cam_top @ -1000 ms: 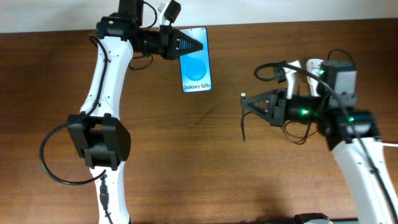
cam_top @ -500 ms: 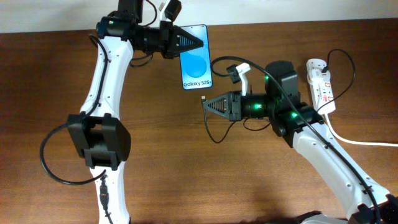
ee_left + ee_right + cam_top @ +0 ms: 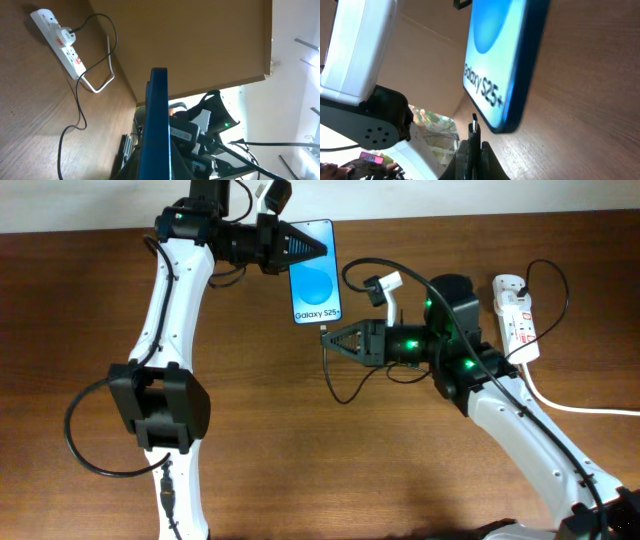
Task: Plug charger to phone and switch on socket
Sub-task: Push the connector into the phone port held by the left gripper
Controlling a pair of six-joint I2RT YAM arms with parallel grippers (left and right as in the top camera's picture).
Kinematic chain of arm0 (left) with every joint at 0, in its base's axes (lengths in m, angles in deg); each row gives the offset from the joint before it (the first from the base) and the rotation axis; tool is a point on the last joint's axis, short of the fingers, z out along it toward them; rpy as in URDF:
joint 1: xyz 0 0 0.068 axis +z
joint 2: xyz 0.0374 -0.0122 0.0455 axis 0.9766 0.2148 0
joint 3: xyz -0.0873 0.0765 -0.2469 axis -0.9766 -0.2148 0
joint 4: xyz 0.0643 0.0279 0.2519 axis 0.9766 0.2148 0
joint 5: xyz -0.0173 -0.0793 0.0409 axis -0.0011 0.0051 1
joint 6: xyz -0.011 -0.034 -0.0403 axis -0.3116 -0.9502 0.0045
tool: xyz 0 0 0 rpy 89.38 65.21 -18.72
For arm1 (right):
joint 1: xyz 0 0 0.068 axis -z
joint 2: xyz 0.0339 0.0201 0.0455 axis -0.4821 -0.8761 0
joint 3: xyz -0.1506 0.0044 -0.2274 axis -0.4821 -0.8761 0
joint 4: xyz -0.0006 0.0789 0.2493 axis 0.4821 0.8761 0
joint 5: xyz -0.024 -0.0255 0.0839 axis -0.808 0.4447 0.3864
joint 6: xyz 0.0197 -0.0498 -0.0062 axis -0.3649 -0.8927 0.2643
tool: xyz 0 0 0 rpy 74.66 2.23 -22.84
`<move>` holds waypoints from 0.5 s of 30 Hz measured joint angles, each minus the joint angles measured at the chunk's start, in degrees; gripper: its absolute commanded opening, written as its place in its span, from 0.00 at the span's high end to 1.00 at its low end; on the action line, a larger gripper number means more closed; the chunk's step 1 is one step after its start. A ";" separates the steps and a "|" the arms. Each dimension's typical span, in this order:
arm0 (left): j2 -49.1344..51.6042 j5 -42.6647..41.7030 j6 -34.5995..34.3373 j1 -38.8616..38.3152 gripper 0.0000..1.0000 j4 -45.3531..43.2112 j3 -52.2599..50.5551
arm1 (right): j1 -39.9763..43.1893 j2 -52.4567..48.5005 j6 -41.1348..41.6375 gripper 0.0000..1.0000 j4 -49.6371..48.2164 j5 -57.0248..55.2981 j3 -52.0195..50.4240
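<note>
Charger [image 3: 329,370]: thin, limp; best held at the stiff plug [image 3: 474,122], where pinched by the closed right hand [image 3: 330,340]. Phone [image 3: 315,275]: rigid, slick, judged fragile; clamped by the left hand [image 3: 322,250]

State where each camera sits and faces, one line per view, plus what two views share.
Overhead: above the table, facing down; both arms, left gripper holding the phone, right gripper holding the charger.
Left wrist: looks along the phone's edge toward the socket.
Right wrist: looks past its fingers at the phone's bottom end.
Shared: both wrist views show the phone.
</note>
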State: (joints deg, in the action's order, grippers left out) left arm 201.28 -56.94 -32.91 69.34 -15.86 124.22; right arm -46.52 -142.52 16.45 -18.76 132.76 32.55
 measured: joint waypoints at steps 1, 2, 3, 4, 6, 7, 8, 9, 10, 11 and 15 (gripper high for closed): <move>0.00 0.02 0.02 0.00 1.00 0.00 0.00 | -0.24 -0.09 0.04 0.96 -0.17 0.00 0.00; 0.00 0.00 0.02 -0.11 1.00 0.00 0.00 | -0.35 -0.17 0.20 0.96 -0.24 0.00 0.00; 0.00 0.00 0.02 -0.22 1.00 0.00 0.00 | -0.35 -0.17 0.26 0.96 -0.26 0.00 0.00; 0.00 0.00 0.00 -0.37 1.00 0.00 0.00 | -0.35 -0.17 0.37 0.96 -0.37 0.00 0.00; 0.00 0.00 0.00 -0.66 1.00 0.00 0.00 | -0.35 -0.17 0.63 0.96 -0.37 0.00 0.00; 0.00 0.00 0.02 -0.92 1.00 0.00 0.00 | -0.35 -0.17 0.79 0.96 -0.37 0.00 0.00; 0.00 0.00 0.00 -1.03 1.00 -0.02 0.00 | -0.35 -0.17 0.81 0.96 -0.37 0.00 0.00; 0.00 0.00 0.00 -1.03 1.00 0.00 0.00 | -0.35 -0.17 0.83 0.96 -0.37 0.00 0.00; 0.00 0.00 0.00 -1.01 1.00 0.00 0.00 | -0.35 -0.17 0.85 0.96 -0.37 0.00 0.00; 0.00 0.00 0.00 -1.01 1.00 0.00 0.00 | -0.35 -0.17 0.85 0.96 -0.37 -0.02 0.00; 0.00 0.00 0.00 -1.01 1.00 0.00 0.00 | -0.35 -0.17 0.83 0.96 -0.37 0.00 0.00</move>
State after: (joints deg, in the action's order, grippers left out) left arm 201.28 -56.94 -32.91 68.34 -15.86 124.22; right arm -46.87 -142.69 17.28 -19.13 132.76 32.55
